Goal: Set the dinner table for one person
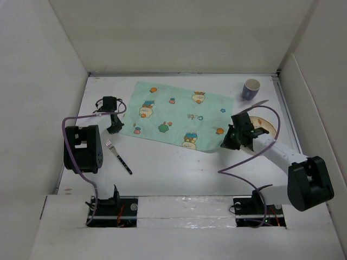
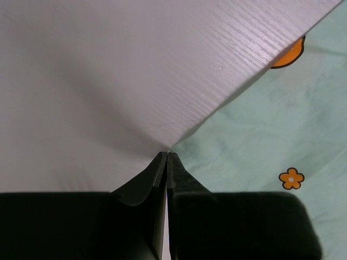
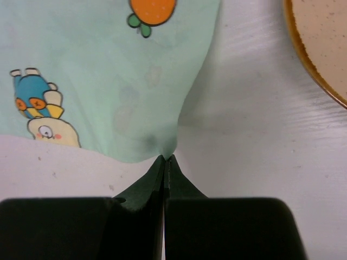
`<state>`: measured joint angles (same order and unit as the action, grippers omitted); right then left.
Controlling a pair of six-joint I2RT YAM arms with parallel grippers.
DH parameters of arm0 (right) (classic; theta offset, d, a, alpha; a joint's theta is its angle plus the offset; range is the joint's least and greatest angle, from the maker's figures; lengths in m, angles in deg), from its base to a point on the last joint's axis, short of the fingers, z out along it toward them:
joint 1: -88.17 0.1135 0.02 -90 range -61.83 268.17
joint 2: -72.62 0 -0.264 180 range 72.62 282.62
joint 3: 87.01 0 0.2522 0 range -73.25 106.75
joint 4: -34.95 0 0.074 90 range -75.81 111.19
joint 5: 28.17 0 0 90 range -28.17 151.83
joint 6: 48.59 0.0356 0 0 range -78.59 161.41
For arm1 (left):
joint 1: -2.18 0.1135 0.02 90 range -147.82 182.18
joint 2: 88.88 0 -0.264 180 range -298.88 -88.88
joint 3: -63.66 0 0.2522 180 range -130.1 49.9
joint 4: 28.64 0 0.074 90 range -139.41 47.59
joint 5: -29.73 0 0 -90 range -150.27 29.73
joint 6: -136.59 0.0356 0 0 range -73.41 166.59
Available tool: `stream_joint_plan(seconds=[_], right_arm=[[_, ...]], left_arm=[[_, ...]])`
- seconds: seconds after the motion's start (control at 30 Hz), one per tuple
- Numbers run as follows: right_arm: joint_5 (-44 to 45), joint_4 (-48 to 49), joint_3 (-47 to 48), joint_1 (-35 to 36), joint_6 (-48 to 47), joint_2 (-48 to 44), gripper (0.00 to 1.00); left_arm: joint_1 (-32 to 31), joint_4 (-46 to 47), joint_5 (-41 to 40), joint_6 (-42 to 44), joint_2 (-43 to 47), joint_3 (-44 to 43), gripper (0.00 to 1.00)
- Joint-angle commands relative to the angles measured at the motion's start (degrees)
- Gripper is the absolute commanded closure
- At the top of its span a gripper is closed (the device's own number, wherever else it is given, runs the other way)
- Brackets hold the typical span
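Widest of all, the desk (image 1: 179, 173): plain white, flat, walled in white at the left, far and right sides, running from the arm bases to the far wall; judged stiff, heavy and fixed, smooth enough for cloth and cutlery to slide on; nothing there to take hold of, only a surface for laying things on, with grasps better saved for the things on top; next in size, a mint-green cartoon mat (image 1: 173, 111), spread askew across the far middle of the desk, with a near edge slanting down to the right; judged soft, light and limp, likely to wrinkle or drag if pulled from one side, best taken at two corners and kept taut; then a speckled, brown-rimmed plate (image 1: 268, 123) at the right, partly hidden behind the right arm, just beside the mat's near right corner; probably hard and breakable; then a small cup (image 1: 251, 89), upright near the far right corner, apart from the mat; then a fork (image 1: 118, 154), flat on bare desk at the left, near the left arm, off the mat; smallest, the left fingers (image 2: 152, 181), pressed together with the mat's near left corner at the tips, seemingly pinching it; likewise the right fingers (image 3: 181, 184), pressed together on the puckered near right corner of the cloth.
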<state>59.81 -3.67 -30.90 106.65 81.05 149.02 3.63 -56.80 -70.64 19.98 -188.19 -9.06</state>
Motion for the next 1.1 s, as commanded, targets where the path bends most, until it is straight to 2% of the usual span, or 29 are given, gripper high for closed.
stream_joint_plan(seconds=[0.0, 0.23, 0.43, 0.6, 0.77, 0.83, 0.9, 0.93, 1.0, 1.07], right_arm=[[0.79, 1.05, 3.44, 1.64, -2.11, -3.01, 1.0], [4.74, -7.12, 11.17, 3.58, -4.74, -9.85, 1.0], [9.74, -16.44, 25.75, 4.72, -6.41, -17.32, 1.0], [12.49, -22.41, 39.97, 1.57, -10.45, -15.25, 1.0], [0.66, -16.46, 44.39, -8.17, -12.83, -8.3, 1.0], [-1.13, -12.15, 46.75, -8.99, -12.48, -2.35, 1.0], [-1.93, -9.69, 50.18, -10.65, -12.3, 2.59, 1.0], [-2.37, -9.59, 52.72, -10.66, -12.48, 8.01, 1.0], [-4.21, -10.64, 62.3, -12.06, -12.22, 13.22, 1.0], [-5.88, -11.69, 71.85, -12.77, -11.43, 19.01, 1.0]], left_arm=[[-0.14, 0.15, 0.26, 0.33, 2.79, -2.3, 1.0], [-0.14, -2.21, 6.5, -1.78, 19.2, -7.3, 1.0], [-0.14, -5.03, 8.96, -4.5, 29.95, -15.55, 1.0], [-0.14, -7.66, 9.23, -5.91, 34.35, -22.68, 1.0], [-0.14, -3.99, 10.1, -5.91, 31.12, -25.5, 1.0], [1.18, 0.05, 12.56, -6.08, 26.81, -26.72, 1.0], [2.06, -0.19, 13.71, -6.61, 19.9, -30.49, 1.0], [2.06, -0.72, 13.88, -6.0, 17.77, -35.82, 1.0], [2.06, -2.82, 14.15, -5.73, 11.37, -41.65, 1.0], [2.06, -3.62, 15.72, -6.61, 8.97, -48.33, 1.0]])
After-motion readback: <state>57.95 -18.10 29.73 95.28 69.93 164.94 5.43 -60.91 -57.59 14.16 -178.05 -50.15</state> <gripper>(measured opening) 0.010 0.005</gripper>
